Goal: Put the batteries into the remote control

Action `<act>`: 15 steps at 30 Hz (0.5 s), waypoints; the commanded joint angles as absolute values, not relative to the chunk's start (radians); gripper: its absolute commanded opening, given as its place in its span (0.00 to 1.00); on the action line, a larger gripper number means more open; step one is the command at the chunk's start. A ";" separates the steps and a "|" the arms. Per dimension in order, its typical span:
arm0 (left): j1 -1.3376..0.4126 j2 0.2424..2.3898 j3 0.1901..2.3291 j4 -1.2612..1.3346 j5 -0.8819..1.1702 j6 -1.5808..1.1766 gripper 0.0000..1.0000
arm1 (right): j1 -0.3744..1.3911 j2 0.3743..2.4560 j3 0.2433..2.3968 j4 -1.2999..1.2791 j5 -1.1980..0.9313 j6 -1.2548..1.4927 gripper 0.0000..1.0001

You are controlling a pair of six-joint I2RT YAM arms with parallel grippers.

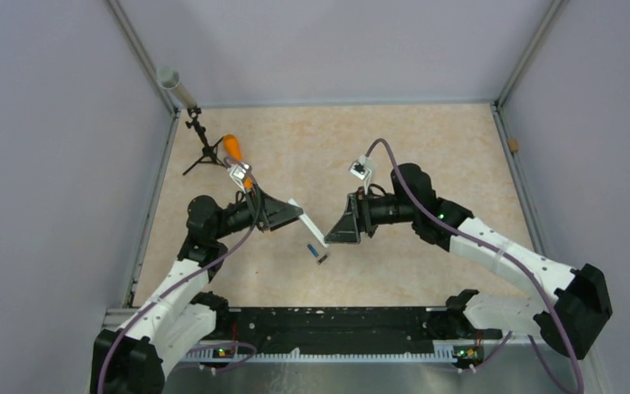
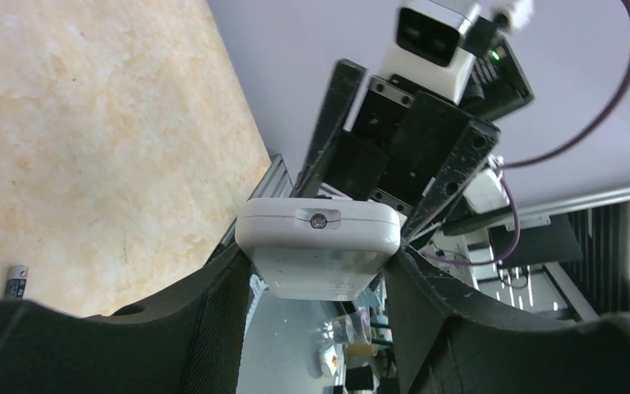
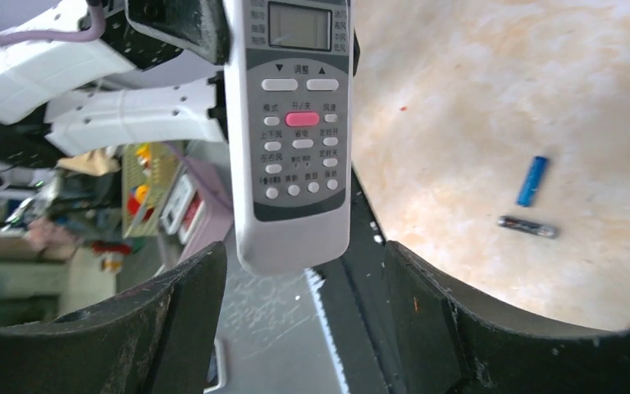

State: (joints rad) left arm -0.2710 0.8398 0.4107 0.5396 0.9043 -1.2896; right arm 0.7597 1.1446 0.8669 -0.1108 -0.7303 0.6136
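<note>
A: You're gripping the remote (image 3: 295, 123) midair with the left claw (image 2: 318, 283), right?
B: Yes. Your right claw (image 3: 305, 279) is hanging released around its end; blue battery (image 3: 531, 180) and dark battery (image 3: 527, 226) are lying on the table (image 1: 426, 148)

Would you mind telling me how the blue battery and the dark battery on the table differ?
Colour: the blue battery is bright blue; the dark battery is blackish. Pose: in the right wrist view the blue battery lies steeply slanted, the dark battery nearly level. Both are slim, lie loose on the table, apart and unheld.
</note>
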 commanded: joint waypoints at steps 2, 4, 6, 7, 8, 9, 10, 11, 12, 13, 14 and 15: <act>-0.259 0.820 0.456 0.422 0.822 -1.241 0.00 | 0.822 1.065 0.950 -0.257 -0.468 0.471 0.70; -0.259 0.822 0.461 0.368 0.802 -1.232 0.00 | 0.857 1.063 0.971 -0.275 -0.398 0.450 0.70; -0.258 0.821 0.464 0.338 0.791 -1.230 0.00 | 0.891 1.070 0.995 -0.299 -0.307 0.427 0.69; -0.258 0.820 0.467 0.317 0.787 -1.229 0.00 | 0.906 1.079 1.009 -0.311 -0.270 0.412 0.69; -0.258 0.819 0.474 0.290 0.780 -1.222 0.00 | 0.926 1.090 1.024 -0.321 -0.231 0.402 0.69; -0.258 0.818 0.481 0.248 0.769 -1.207 0.00 | 0.948 1.108 1.047 -0.328 -0.178 0.383 0.69; -0.258 0.816 0.485 0.227 0.763 -1.202 0.00 | 0.961 1.121 1.060 -0.332 -0.154 0.371 0.69; -0.258 0.810 0.488 0.208 0.755 -1.200 0.00 | 0.979 1.140 1.082 -0.345 -0.119 0.359 0.68; -0.258 0.806 0.488 0.195 0.750 -1.199 0.00 | 0.993 1.159 1.098 -0.354 -0.093 0.348 0.67; -0.256 0.804 0.492 0.178 0.744 -1.194 0.00 | 1.008 1.175 1.114 -0.363 -0.073 0.338 0.66; -0.256 0.802 0.497 0.160 0.739 -1.189 0.00 | 1.021 1.191 1.128 -0.369 -0.052 0.330 0.66; -0.256 0.802 0.500 0.147 0.734 -1.186 0.00 | 1.038 1.207 1.141 -0.375 -0.038 0.322 0.66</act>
